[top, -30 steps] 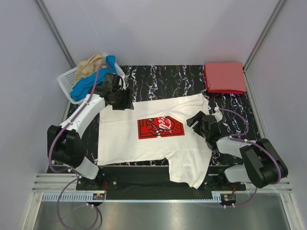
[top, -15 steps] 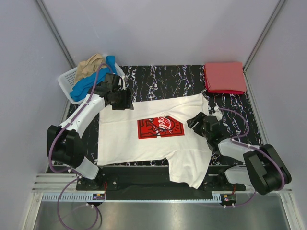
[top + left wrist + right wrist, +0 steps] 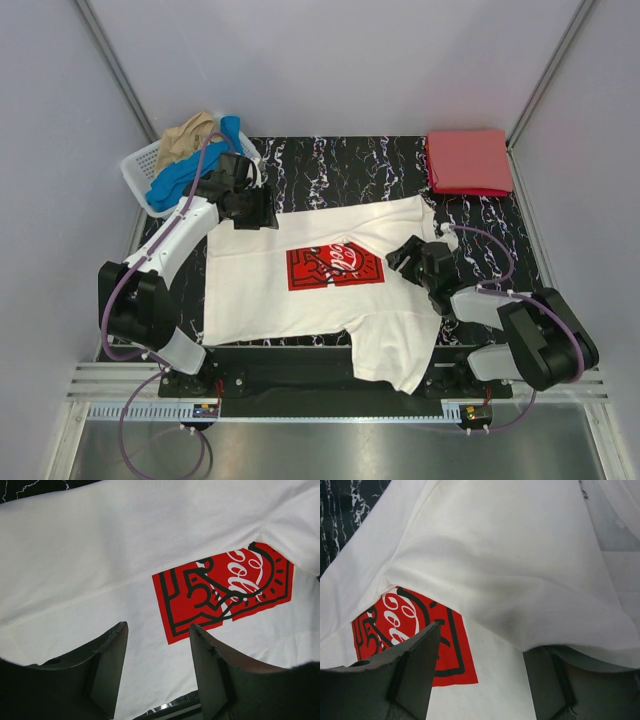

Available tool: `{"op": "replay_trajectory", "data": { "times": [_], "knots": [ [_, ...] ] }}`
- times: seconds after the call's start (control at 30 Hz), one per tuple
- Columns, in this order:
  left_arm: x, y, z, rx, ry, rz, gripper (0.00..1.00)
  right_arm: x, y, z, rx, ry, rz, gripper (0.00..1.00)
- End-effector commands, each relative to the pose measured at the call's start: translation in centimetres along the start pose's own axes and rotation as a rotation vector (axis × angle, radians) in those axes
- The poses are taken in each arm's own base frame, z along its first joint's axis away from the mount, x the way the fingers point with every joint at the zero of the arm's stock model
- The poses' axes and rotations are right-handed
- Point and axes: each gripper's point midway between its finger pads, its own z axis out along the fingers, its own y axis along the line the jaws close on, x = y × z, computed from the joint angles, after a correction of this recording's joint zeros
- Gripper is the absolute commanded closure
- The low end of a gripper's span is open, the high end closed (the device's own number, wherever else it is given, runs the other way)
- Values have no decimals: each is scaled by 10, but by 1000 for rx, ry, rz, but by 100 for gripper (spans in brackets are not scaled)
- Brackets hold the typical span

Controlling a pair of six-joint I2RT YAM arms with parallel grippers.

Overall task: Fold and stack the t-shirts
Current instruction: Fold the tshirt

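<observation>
A white t-shirt (image 3: pixel 300 280) with a red chest print (image 3: pixel 335 267) lies spread flat on the black marbled table (image 3: pixel 340 165), its lower right part hanging over the near edge. My left gripper (image 3: pixel 266 216) hovers open at the shirt's far left corner; in the left wrist view the left gripper (image 3: pixel 159 626) has only white cloth and the print (image 3: pixel 225 595) below it. My right gripper (image 3: pixel 400 256) stands open beside the print; a raised fold of the white shirt (image 3: pixel 520 570) drapes over its right finger (image 3: pixel 555 680). A folded red t-shirt (image 3: pixel 468 160) lies at the far right.
A white lattice basket (image 3: pixel 140 165) at the far left corner holds a blue tee (image 3: pixel 185 175) and a tan tee (image 3: pixel 188 135). Grey walls close in the table on three sides. The arm bases sit along the near rail (image 3: pixel 320 385).
My right gripper has edged slightly left toward the print, its jaws a little narrower than a second ago. The left arm and the shirt have not moved.
</observation>
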Motion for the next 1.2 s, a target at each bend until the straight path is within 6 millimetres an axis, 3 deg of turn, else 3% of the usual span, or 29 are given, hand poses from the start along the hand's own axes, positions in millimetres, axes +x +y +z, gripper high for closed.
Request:
{"op": "replay_trajectory", "data": {
  "times": [0.0, 0.37, 0.53, 0.93, 1.03, 1.17],
  "knots": [
    [-20, -5, -11, 19, -78, 22, 43, -6, 31, 10, -138, -15, -55, 29],
    [-19, -5, -9, 22, -72, 23, 42, -7, 33, 6, -163, -19, -118, 34],
    [-19, -5, -7, 21, -67, 19, 42, -19, 38, -4, -165, -59, -143, 34],
    [-17, -4, -6, 16, -63, 22, 42, -19, 31, 16, -122, -54, -215, 34],
    [-17, -4, -5, 19, -60, 19, 42, -21, 30, 18, -106, -57, -239, 37],
    [-17, -3, -5, 16, -63, 21, 42, -28, 39, 13, -125, -58, -245, 49]
  ]
}}
